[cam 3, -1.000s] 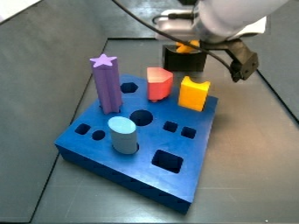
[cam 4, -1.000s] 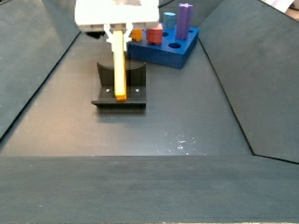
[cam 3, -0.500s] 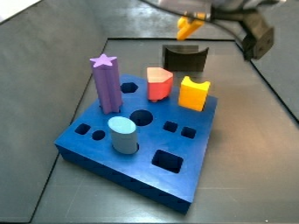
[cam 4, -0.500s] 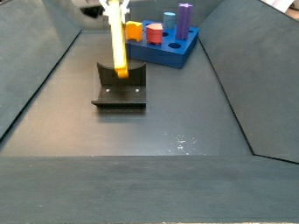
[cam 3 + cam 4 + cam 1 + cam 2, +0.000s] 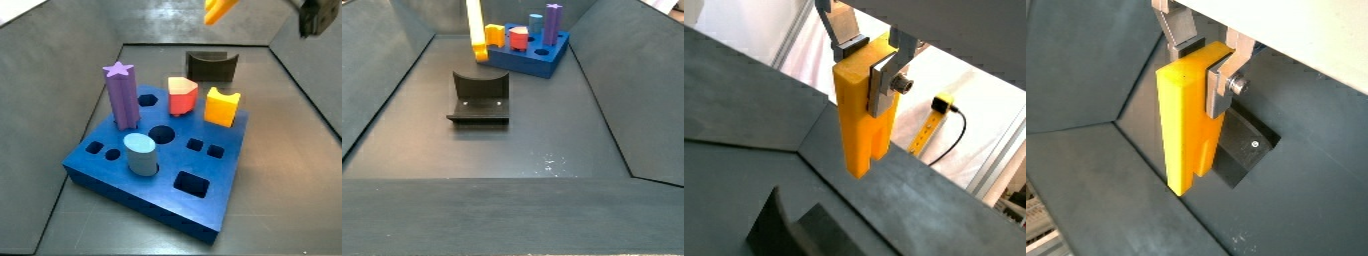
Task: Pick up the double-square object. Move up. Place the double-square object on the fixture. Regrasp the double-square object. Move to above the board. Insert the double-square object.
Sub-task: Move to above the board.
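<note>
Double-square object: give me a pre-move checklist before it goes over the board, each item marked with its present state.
1. Gripper shut on the double-square object: ok.
2. Object hangs upright, not tilted: ok.
3. Object lifted clear of the fixture: ok.
4. Paired square holes in the board unblocked: ok.
5. Object already above the board: not ok.
6. Object's legs aligned with the holes: cannot tell.

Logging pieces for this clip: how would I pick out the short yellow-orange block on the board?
Find the thick blue board carrying coloured pegs. On its far edge, beside the red-orange peg, stands the short yellow-orange block. Its notched top sets it apart; the long yellow bar hangs in the pincer, above the floor.
</note>
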Robot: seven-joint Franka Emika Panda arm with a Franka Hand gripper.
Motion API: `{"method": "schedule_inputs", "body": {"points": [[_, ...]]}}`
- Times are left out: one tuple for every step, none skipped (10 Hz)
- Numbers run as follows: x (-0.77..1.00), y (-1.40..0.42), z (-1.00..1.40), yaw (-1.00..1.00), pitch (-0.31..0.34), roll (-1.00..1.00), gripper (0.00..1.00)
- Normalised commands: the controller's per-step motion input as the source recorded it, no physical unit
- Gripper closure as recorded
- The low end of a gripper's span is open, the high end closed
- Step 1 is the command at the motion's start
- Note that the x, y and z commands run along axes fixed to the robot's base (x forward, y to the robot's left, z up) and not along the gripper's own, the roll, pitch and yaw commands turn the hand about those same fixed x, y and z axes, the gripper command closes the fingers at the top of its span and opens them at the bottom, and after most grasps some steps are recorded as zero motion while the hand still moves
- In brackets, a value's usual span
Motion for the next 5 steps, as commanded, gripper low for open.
{"method": "schedule_inputs", "body": {"points": [[0.03,-0.07,1.0,0.1,-0.018,-0.03,1.0],[0.03,-0.06,1.0,0.07,-0.014,-0.04,1.0],[0.02,-0.04,0.92,0.04,-0.003,-0.04,1.0],[0.01,-0.03,0.71,0.02,0.017,-0.04,1.0],[0.01,-0.02,0.56,0.01,0.038,-0.04,1.0]]}}
